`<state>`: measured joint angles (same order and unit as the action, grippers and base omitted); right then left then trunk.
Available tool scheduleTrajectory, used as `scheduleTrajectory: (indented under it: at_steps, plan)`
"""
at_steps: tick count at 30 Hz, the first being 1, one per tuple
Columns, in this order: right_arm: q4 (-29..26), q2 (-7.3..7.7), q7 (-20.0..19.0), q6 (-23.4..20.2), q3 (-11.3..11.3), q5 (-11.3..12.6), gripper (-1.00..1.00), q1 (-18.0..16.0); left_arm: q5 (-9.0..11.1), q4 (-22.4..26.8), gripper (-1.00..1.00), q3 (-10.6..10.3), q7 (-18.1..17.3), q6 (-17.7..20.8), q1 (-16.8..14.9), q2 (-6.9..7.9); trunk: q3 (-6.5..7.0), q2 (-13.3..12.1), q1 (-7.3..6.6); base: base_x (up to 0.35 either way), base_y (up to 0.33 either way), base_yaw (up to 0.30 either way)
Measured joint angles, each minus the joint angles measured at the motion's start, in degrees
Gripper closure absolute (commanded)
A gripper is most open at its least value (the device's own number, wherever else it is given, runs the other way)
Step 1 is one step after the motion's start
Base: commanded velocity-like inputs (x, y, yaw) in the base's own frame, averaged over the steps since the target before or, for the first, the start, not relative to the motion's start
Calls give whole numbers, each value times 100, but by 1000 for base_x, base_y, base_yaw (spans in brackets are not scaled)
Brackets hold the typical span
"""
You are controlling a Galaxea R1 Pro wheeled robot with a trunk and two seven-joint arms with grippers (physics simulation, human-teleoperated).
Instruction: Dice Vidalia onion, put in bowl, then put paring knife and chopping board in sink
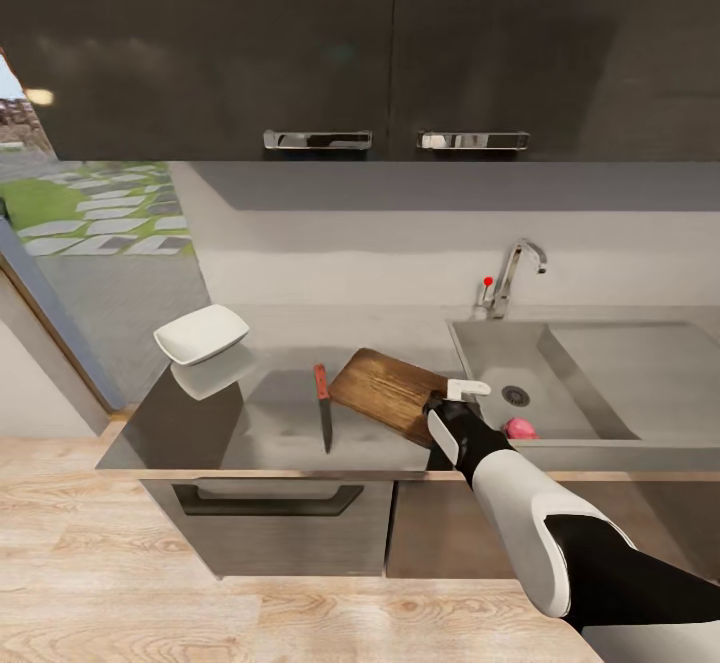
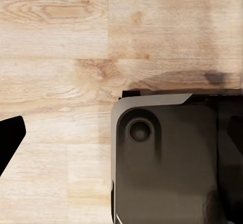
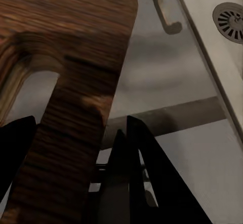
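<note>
Currently we look down on a grey counter [image 1: 200,423] with a sink [image 1: 590,363] at its right. The board [image 1: 385,391] lies tilted beside the sink, the knife [image 1: 323,407] just left of it, and the bowl [image 1: 201,333] near the counter's left end. A pinkish onion [image 1: 519,429] sits in the basin near the drain.

Our right end effector [image 3: 76,143] has its fingers spread around the board's end by the oval hole, one finger on each side of the wood. Our left end effector [image 2: 7,143] hangs over the floor; we cannot tell its state.

We judge the board is being gripped or repositioned. The onion is not yet out, so next we likely reach into the sink.
</note>
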<state>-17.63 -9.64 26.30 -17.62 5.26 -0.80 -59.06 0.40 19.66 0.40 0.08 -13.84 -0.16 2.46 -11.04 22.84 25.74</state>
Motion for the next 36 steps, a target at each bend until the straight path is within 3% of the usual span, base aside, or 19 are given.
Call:
scheduleTrajectory:
  at_steps: [16,36]
  plan:
    - [77,10,3,-71,31,280,100,3,2,2,-100,-4,0,1,0,-6,74,-2,1,0,0,0]
    - [85,1,-12,-91,5,295,100,3,8,1,-100,-1,0,0,0,-9,186,-3,0,45,13,0]
